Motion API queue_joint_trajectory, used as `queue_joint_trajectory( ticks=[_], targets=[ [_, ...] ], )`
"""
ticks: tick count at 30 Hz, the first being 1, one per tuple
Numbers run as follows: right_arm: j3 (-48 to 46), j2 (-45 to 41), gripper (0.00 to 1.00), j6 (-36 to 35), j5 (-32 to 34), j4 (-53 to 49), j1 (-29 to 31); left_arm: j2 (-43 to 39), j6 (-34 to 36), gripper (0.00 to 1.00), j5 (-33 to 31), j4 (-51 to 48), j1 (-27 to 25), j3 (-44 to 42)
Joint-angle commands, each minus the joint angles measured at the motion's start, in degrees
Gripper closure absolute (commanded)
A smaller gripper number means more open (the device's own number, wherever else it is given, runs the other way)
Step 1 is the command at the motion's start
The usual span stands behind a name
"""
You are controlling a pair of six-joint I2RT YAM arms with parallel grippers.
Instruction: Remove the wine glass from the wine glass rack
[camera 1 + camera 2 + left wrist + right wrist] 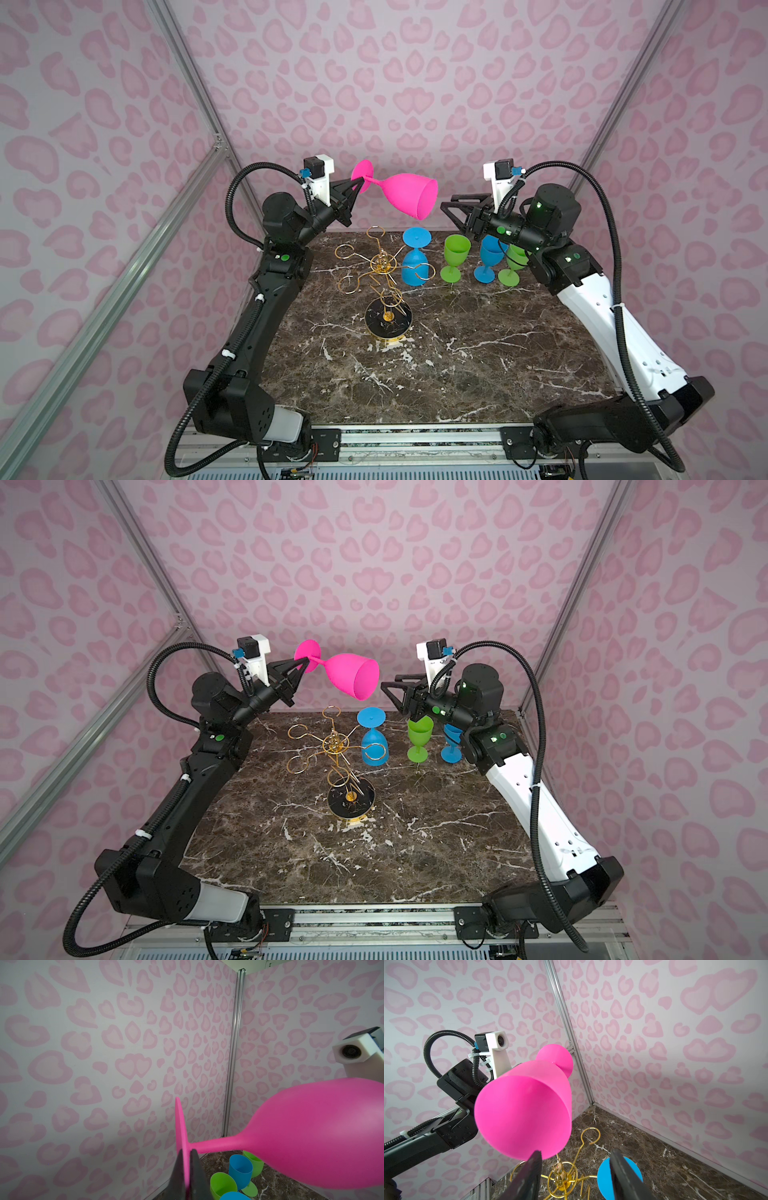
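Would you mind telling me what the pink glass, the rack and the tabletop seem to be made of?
Pink glass: likely plastic; opaque, matte, uniformly coloured.
Rack: thin gold-coloured metal wire, shiny, on a glossy black base.
Tabletop: dark brown marble or a marble-look surface, white veins; cannot tell which.

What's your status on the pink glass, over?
Left claw shut on pink wine glass foot, glass sideways, clear of wine glass rack. Right claw open at bowl rim, contact unclear. Nothing in the way.
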Motion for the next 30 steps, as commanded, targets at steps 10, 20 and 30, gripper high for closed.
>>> queue_joint_trajectory(
  ticks=[10,20,30],
  targets=[
    [6.45,8.59,0.55,4.22,-1.55,6.99,2.05,-0.91,-2.0,0.97,1.0,2.67,0.05,-0.4],
    [10.1,12.63,0.8,5.63,-2.83,7.8,3.42,-1.03,-2.7,0.97,0.78,2.54,0.05,-0.41],
    [10.94,12.52,1.0,6.07,-2.36,7.43,4.51,-0.81,-2.18,0.91,-0.15,2.41,0.12,-0.14]
  ],
)
